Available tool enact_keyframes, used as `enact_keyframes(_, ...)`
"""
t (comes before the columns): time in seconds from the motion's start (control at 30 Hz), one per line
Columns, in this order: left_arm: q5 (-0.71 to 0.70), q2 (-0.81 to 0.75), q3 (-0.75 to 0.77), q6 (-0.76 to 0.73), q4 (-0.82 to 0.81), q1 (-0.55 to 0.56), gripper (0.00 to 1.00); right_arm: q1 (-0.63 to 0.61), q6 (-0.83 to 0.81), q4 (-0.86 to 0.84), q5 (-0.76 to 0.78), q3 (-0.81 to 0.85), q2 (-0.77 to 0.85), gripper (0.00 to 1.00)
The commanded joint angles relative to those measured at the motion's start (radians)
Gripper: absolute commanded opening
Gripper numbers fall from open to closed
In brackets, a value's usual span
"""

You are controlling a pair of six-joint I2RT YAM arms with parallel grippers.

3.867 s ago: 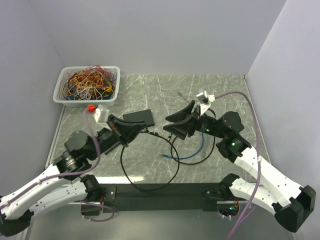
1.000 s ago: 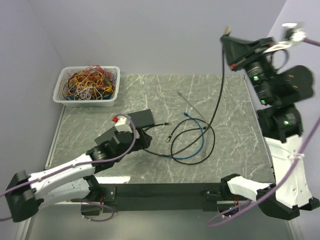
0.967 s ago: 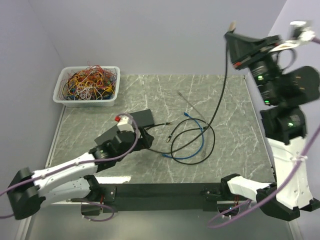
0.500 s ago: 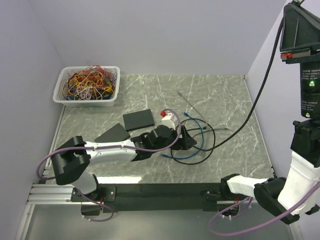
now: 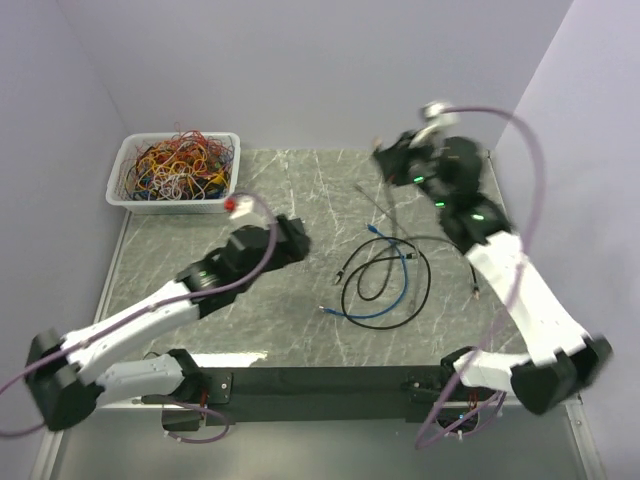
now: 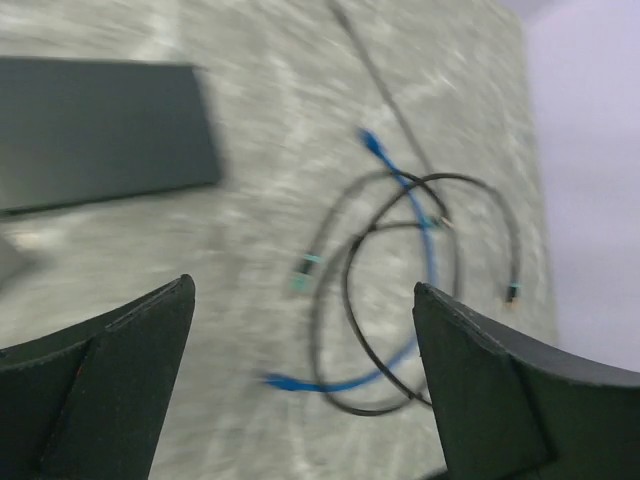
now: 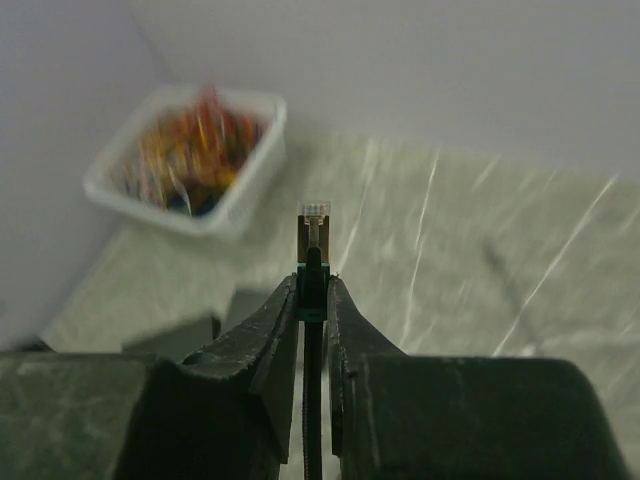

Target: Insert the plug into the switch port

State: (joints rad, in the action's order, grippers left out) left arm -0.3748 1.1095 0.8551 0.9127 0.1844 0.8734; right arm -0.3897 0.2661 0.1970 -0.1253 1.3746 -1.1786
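Lying loose on the table (image 5: 300,185), at about 4 o'clock from its middle, a black cable (image 5: 428,280) and a blue cable (image 5: 398,300) are coiling over one another, their loops crossing in several places. A thin grey lead (image 5: 372,205) is running from the coil toward 12 o'clock.

The left gripper (image 5: 288,238) is hanging just at 9 o'clock of the table's middle and is covering the switch from above, so the top view is not showing the ports. Its wrist camera is showing the fingers (image 6: 100,380) spread wide apart and gripping nothing. There the switch (image 6: 100,130), a flat dark box, is lying at 10 o'clock, with the cables at 3 o'clock of it and apart from it.

The right gripper (image 5: 388,160) is hovering at 1 o'clock, over the far part of the table. Its fingers (image 7: 275,330) are pressing together on the plug (image 7: 314,222), whose clear tip is sticking out past them while its cable is running back between them. The plug is well apart from the switch.

A white bin (image 5: 118,170) is sitting at the 10 o'clock corner. It is holding a tangled heap of red, yellow, orange and blue wires (image 5: 178,160), piled about to its rim.
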Motion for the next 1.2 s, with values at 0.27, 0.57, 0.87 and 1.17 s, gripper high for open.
enact_keyframes(0.27, 0.126, -0.179, -0.136, -0.140, 0.217, -0.503, 0.99, -0.403, -0.088, -0.033, 0.072, -0.071, -0.337, 0.00)
enact_keyframes(0.57, 0.214, -0.102, -0.218, -0.064, 0.146, -0.769, 0.99, -0.535, -0.094, -0.031, 0.107, -0.078, -0.504, 0.00)
enact_keyframes(0.87, 0.124, -0.042, -0.269, -0.041, 0.023, -0.864, 0.99, -0.587, -0.070, -0.056, -0.005, -0.118, -0.628, 0.00)
enact_keyframes(1.17, 0.163, 0.140, -0.288, -0.097, -0.230, -0.870, 0.99, -0.612, -0.076, 0.005, -0.030, -0.028, -0.751, 0.00)
